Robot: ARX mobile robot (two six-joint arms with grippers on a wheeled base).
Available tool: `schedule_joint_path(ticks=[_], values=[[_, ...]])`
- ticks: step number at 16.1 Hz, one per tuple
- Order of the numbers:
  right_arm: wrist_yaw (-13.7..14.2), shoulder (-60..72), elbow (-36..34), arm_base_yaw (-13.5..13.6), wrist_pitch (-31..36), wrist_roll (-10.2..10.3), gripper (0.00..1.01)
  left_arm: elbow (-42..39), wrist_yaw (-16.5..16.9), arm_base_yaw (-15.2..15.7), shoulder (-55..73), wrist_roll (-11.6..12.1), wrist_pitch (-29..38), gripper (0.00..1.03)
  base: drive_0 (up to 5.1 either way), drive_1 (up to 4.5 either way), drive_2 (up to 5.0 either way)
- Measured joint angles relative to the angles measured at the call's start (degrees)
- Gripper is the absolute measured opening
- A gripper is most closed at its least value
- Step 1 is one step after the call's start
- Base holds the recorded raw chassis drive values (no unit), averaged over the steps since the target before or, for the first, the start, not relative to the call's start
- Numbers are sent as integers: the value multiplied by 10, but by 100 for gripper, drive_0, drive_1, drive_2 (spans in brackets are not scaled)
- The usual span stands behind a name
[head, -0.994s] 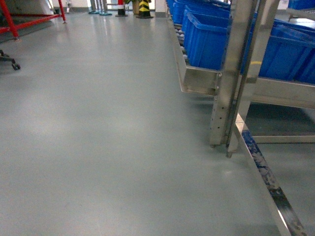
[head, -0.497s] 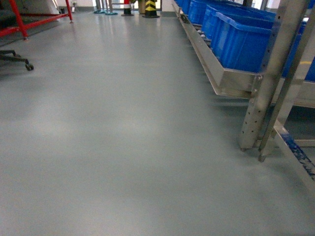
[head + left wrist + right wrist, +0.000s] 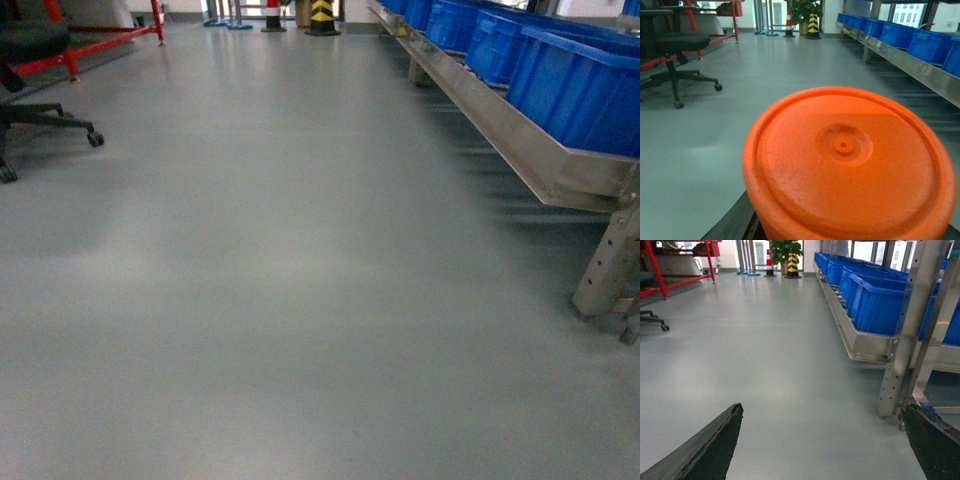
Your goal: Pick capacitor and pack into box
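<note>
Orange cylinder shows a ringed flat end, centre nub.

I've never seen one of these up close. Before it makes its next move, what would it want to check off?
1. Floor ahead free of obstacles: ok, bare and grey in the head view.
2. Clearance from the office chair: ok, it sits far left.
3. Clearance from the metal rack carrying blue bins: ok for now, though its leg stands close on the right.
4. Right jaws free: ok, spread open with nothing between them.
5. Left jaws: cannot tell; the orange round capacitor fills that camera's view.
6. Box and capacitor in sight: not ok, only the capacitor shows in any view.
</note>
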Motion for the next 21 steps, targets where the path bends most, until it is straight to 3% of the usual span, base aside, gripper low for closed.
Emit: schedule_joint_path(ticks=[21], values=[[0, 0, 0, 0, -1, 0, 98, 0, 2, 0, 0, 0, -1, 44, -501, 244, 244]])
